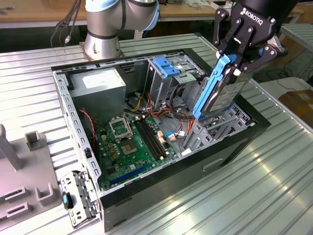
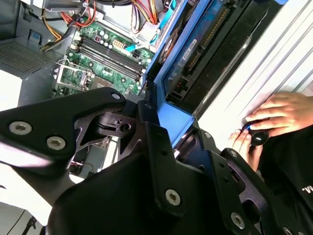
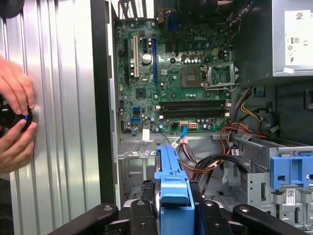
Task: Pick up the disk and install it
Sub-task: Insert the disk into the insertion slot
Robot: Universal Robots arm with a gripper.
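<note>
As the gripper (image 1: 234, 62) clamps the disk (image 1: 222, 95) over the case (image 1: 161, 193), both wrist views show hands (image 3: 17, 90).

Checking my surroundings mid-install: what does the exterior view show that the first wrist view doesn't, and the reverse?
Exterior view adds: the arm's base beyond the case, the grey face of the disk, hanging tilted in the shut gripper above the open case, and grey fixtures at the exterior view's left. First wrist view adds: a person's hands on a small dark object on the ribbed table beside the case. Shared: the motherboard, the blue bracket on the metal bay, the disk's blue rail.
</note>
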